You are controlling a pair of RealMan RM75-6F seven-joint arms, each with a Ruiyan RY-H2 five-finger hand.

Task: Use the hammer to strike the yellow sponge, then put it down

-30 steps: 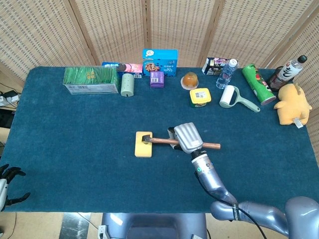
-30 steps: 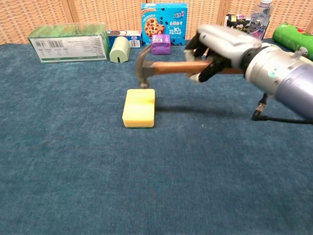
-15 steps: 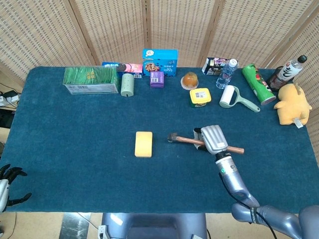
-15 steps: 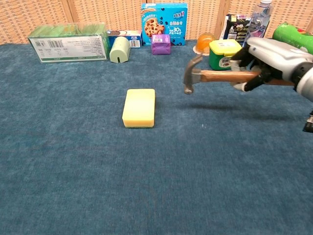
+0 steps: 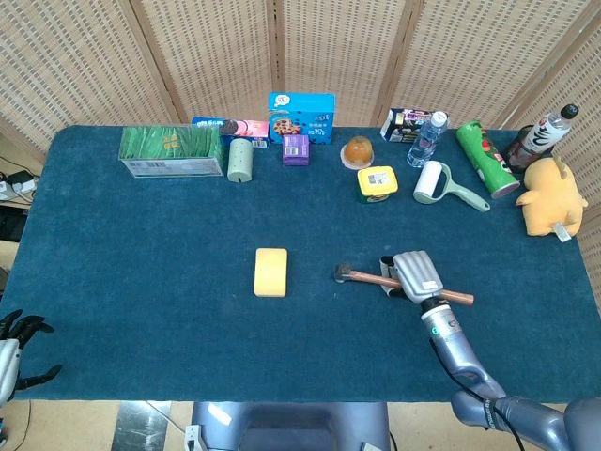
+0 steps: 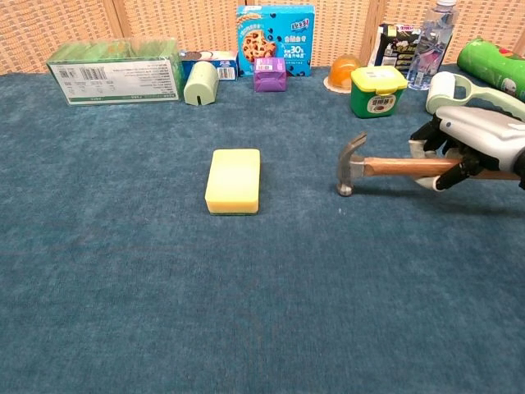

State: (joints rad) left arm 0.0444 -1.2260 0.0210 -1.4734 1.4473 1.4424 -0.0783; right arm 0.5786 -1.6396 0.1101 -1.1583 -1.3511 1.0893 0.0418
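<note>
Covering the whole table is dark blue cloth, with packages along its far edge: a green box, a blue cookie box reading "30%", and a green-and-yellow tub. The right hand clamps the hammer, head near the cloth, well right of the yellow sponge. The left hand hangs open off the table's near-left corner.
</note>
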